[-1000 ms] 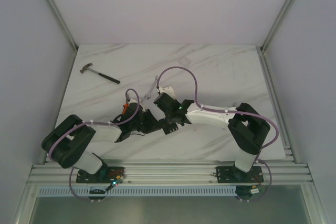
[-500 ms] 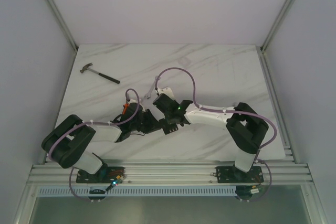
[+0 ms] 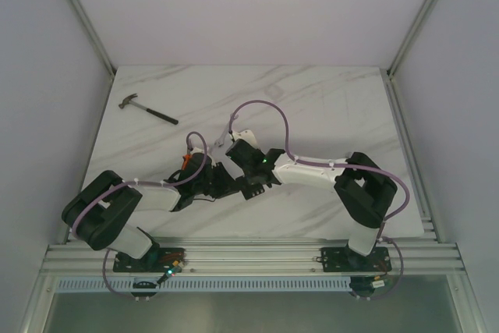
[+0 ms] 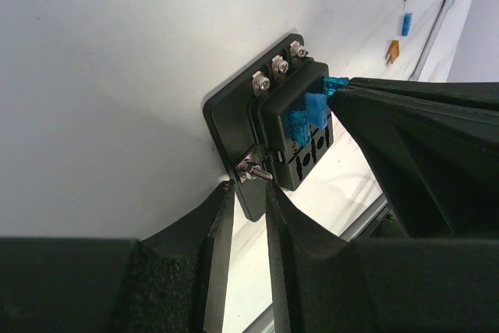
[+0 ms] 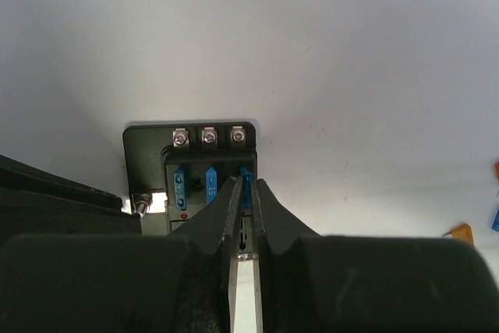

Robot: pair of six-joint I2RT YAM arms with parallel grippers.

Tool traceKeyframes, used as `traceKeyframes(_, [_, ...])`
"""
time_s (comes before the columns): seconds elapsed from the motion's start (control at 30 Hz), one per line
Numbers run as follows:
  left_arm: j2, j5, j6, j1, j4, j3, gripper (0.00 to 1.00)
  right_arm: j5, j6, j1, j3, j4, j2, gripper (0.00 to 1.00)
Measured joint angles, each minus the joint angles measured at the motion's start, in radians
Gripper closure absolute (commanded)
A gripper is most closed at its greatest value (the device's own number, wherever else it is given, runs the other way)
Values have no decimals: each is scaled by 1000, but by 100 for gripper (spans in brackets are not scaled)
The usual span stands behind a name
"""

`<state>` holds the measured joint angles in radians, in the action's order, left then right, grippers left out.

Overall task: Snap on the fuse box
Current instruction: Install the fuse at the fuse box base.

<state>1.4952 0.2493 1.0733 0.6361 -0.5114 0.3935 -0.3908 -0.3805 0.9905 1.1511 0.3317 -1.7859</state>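
The fuse box [image 4: 300, 126] is a black block on a black base plate with three screws along one edge. Two blue fuses [image 5: 210, 185] sit in its slots. My left gripper [image 4: 248, 186] is shut on the corner of the base plate, one finger on each face. My right gripper [image 5: 246, 182] is shut on a third blue fuse [image 5: 247, 179], holding it at the box's third slot. In the left wrist view that fuse [image 4: 336, 83] shows at the tip of the right fingers [image 4: 405, 138]. From the top view the box is partly visible between the grippers.
A hammer [image 3: 148, 109] lies at the far left of the marble table [image 3: 335, 107]. Loose amber and blue fuses [image 4: 405, 23] and a metal wrench [image 4: 437, 25] lie just beyond the box. An amber fuse [image 5: 461, 232] lies to the right.
The right arm has edged slightly to the left over the box. The left arm has stayed where it was, still holding the base plate.
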Motion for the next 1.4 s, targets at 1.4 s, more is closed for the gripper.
traceKeyframes(1.4, [-6,-12,-1,0,11,0,68,224,149,-81,80,47,18,74])
